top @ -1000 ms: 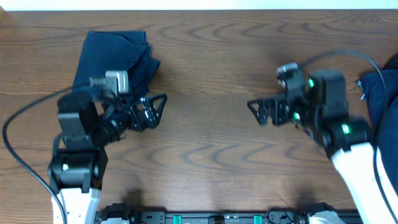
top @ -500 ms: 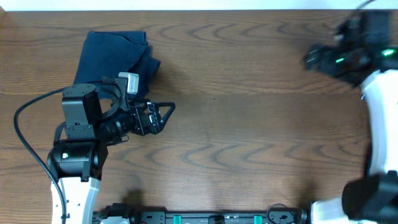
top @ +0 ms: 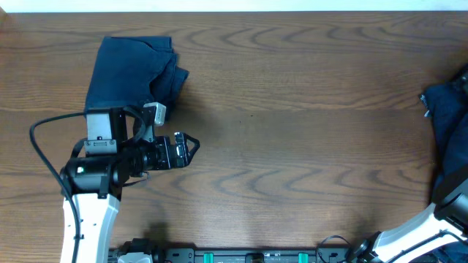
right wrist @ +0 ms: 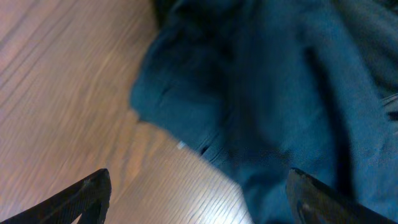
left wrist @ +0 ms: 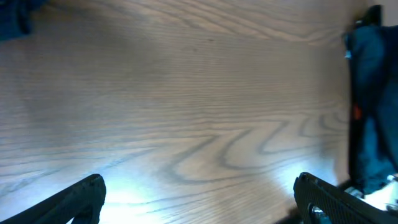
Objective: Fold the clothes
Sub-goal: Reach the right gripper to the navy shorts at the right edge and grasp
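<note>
One of the clothes, a folded dark navy piece (top: 131,69), lies at the table's back left. My left gripper (top: 191,148) is just in front of it, pointing right, open and empty over bare wood; its fingertips (left wrist: 81,199) stand wide apart. More navy clothes (top: 447,117) are heaped at the right edge, also seen far off in the left wrist view as clothes (left wrist: 373,106). In the right wrist view my right gripper (right wrist: 199,199) hovers open over the edge of that heap of clothes (right wrist: 280,93), with nothing between its fingers. The right gripper is outside the overhead view.
The brown wooden table (top: 292,146) stretches between the two lots of fabric. Part of the right arm (top: 439,219) shows at the bottom right corner. A black cable (top: 44,146) loops beside the left arm.
The right arm swung from the table's middle to the far right, leaving the overhead view, and now faces the heap. The left arm turned and its gripper drew back and down.
</note>
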Motion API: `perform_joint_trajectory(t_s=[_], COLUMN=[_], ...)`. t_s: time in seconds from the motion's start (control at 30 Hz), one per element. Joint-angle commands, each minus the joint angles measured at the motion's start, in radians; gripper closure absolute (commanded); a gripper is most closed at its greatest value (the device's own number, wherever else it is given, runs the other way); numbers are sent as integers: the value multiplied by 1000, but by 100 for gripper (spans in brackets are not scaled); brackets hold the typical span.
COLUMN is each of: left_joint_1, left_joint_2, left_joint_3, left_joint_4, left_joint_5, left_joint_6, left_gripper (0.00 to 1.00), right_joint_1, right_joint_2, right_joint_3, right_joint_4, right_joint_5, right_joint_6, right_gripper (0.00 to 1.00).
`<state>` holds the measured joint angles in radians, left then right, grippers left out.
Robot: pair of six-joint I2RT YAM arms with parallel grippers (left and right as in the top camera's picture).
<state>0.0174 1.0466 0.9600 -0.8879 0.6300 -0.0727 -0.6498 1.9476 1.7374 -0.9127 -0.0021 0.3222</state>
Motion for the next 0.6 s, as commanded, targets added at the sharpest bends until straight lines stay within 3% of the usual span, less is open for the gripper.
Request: perform_joint_trajectory(t_s=[0.0, 0.17, 0.23, 0.33, 0.37, 0.43, 0.57], left_joint_1=[-2, -2, -2, -2, -2, -2, -2], left_joint_2=[5, 5, 5, 4, 3, 3, 3], left_joint_3=[13, 13, 13, 16, 19, 30, 68], left_joint_4=[-1, 2, 3, 4, 3, 2, -11], left_joint_5=[-52, -51, -51, -52, -52, -60, -117], left_joint_6=[32, 31, 31, 32, 32, 39, 39], left_gripper=[2, 2, 2, 2, 2, 2, 2], right_joint_1=[-32, -39, -35, -31, -31, -31, -26], right_joint_2=[24, 72, 103, 147, 155, 154, 97], right_joint_3=[23, 22, 22, 22, 22, 23, 31], right_joint_4=[27, 40, 44, 36, 33, 31, 34], right_joint_5=[38, 103, 99, 127, 126, 83, -108], right_joint_6=[2, -2, -1, 9, 14, 13, -42], right_gripper=[12, 17, 28, 32, 44, 96, 99])
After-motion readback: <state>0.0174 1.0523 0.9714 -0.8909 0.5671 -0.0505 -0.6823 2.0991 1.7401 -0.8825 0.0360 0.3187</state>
